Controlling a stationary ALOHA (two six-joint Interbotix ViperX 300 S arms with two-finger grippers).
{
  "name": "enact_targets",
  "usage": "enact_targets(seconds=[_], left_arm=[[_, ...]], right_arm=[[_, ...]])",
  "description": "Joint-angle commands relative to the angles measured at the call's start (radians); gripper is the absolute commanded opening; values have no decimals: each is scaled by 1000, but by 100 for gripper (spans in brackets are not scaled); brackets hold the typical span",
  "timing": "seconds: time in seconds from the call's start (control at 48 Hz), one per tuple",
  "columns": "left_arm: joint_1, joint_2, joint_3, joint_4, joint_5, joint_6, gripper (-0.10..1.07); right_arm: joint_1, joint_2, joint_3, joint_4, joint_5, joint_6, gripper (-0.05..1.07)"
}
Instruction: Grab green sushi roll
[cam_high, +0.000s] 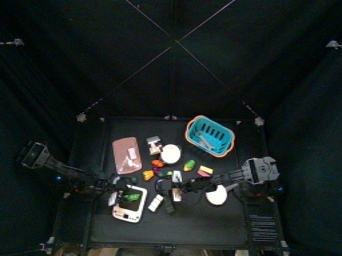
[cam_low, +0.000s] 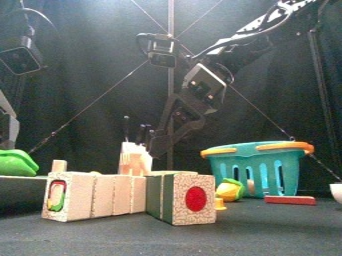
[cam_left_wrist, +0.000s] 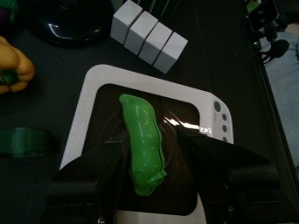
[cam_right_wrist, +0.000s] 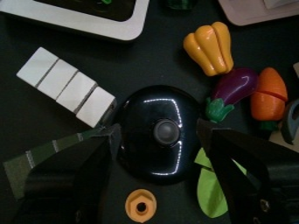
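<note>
Low in the right wrist frame, my right pincer (cam_right_wrist: 162, 179) gapes wide, empty, around a black dome lid (cam_right_wrist: 163, 131); sushi roll (cam_right_wrist: 68, 83) upper left.

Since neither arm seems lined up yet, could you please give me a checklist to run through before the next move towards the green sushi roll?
1. Target located: the green-sided sushi roll sits at the right end of the row in the front view. Ok.
2. Right gripper open: ok.
3. Right gripper over the target: it hangs above a black dome, with the row of rolls off to one side. Not ok.
4. Left gripper on target: it straddles a green pod on a white tray. Not ok.
5. Green roll told apart in the wrist views: ok.
</note>
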Motion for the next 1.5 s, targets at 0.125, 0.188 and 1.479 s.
enact_targets(seconds=[0.125,0.188,1.479], left_arm=[[2,2,-20,3,-28,2,84],[2,2,-20,6,-32,3,84],[178,2,-35,158,-190,2,83]], right_arm=[[3,-17,-15,2,-5,2,99],[3,-17,-15,2,-5,2,99],[54,5,-184,848,321,9,99]])
